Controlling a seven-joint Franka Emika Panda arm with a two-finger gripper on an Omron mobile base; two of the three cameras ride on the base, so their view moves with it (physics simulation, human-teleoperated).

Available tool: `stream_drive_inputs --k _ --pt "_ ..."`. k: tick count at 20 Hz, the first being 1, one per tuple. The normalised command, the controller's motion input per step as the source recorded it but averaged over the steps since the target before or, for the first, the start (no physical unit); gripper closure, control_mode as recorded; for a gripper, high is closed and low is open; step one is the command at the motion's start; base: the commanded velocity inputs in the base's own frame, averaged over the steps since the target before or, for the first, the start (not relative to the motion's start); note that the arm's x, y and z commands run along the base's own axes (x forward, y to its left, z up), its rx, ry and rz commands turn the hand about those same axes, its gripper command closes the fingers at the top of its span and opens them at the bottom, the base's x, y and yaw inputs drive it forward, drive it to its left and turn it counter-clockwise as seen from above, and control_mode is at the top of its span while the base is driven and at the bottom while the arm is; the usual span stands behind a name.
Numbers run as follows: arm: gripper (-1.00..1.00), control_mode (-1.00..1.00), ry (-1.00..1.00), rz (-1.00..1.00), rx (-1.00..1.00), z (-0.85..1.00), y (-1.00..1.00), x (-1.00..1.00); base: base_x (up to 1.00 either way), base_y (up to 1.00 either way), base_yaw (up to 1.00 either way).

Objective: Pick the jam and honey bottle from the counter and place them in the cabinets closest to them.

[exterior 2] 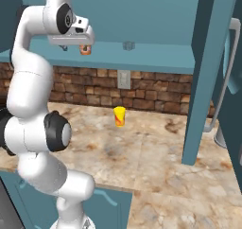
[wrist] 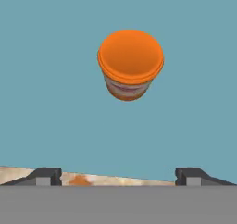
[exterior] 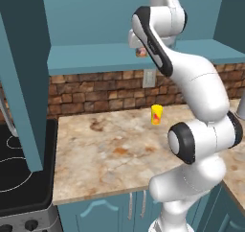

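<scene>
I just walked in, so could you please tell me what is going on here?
The robot arm has reached up to the teal cabinet shelf, where the orange jam jar now stands upright. Its gripper sits just off the jar with jaws wide apart, not touching it. A yellow honey bottle stands on the counter below.

The left base view looks forward and down from behind the arm, which rises at its lower right; the right base view does likewise from the other side, arm at lower left; both share the tabletop, brick wall and yellow honey bottle; the hand view looks close down at the jar on the teal shelf.
</scene>
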Motion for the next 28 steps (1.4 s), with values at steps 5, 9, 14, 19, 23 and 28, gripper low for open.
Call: stream_drive_inputs --k 5,9,14,19,23,28 --pt "-1.0 -1.0 0.0 0.08 -0.02 -0.2 -0.01 -1.0 0.0 0.0 0.0" --pt "-1.0 -1.0 -0.01 0.06 -0.01 -0.43 -0.07 -1.0 0.0 0.0 0.0" --pt "-1.0 -1.0 -0.05 0.08 -0.08 -0.66 -0.16 -1.0 0.0 0.0 0.0" --pt "-1.0 -1.0 -0.1 0.1 -0.14 -0.78 -0.21 -0.94 0.0 0.0 0.0" --pt "-1.0 -1.0 -0.12 0.13 -0.09 -0.98 -0.28 -0.64 0.0 0.0 0.0" --pt "-1.0 -1.0 -0.17 0.1 0.13 -0.8 -0.36 -0.35 0.0 0.0 0.0"
